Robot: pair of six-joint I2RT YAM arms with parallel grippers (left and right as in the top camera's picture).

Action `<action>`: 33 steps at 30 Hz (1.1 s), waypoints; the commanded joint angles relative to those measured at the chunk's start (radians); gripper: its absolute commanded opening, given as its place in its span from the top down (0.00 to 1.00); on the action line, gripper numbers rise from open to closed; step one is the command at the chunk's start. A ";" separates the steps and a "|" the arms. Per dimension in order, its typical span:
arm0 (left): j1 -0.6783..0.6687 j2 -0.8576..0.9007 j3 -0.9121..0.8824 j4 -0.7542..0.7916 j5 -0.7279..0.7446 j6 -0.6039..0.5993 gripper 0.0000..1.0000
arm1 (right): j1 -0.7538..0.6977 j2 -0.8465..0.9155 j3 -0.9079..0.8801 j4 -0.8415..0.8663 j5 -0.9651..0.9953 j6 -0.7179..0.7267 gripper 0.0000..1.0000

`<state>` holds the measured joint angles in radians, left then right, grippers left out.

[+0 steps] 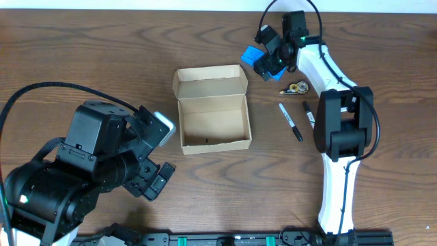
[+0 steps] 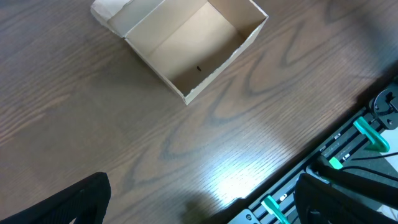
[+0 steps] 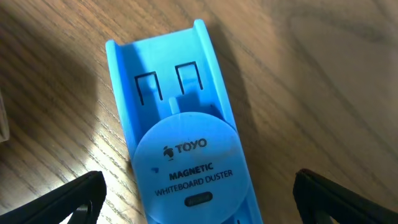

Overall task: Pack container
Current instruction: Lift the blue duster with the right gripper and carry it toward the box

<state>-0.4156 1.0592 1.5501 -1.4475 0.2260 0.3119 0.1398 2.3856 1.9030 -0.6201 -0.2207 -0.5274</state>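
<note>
Right gripper (image 3: 199, 199) spread wide, poised over blue plastic magnetic whiteboard duster (image 3: 183, 134); pick step. Next: descend, clamp. Tan cardboard container (image 1: 212, 109) sits open mid-worktop (image 1: 82, 48), empty. Left gripper (image 2: 199, 205) released, idle.

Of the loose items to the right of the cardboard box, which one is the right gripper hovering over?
The blue plastic magnetic whiteboard duster, lying flat between the open right gripper fingers. The black marker pens and the small gold-coloured item lie off to the side.
</note>
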 commanded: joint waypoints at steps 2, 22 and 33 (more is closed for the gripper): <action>0.003 -0.001 0.018 -0.004 0.003 0.006 0.05 | 0.006 0.039 0.021 0.000 -0.005 -0.012 0.01; 0.003 -0.001 0.018 -0.004 0.003 0.006 0.05 | 0.006 0.039 0.019 0.000 0.014 0.053 0.42; 0.003 -0.001 0.018 -0.004 0.003 0.006 0.05 | 0.006 0.032 0.029 0.002 0.014 0.185 0.50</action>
<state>-0.4156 1.0592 1.5501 -1.4475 0.2260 0.3115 0.1398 2.4104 1.9038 -0.6159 -0.2077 -0.4202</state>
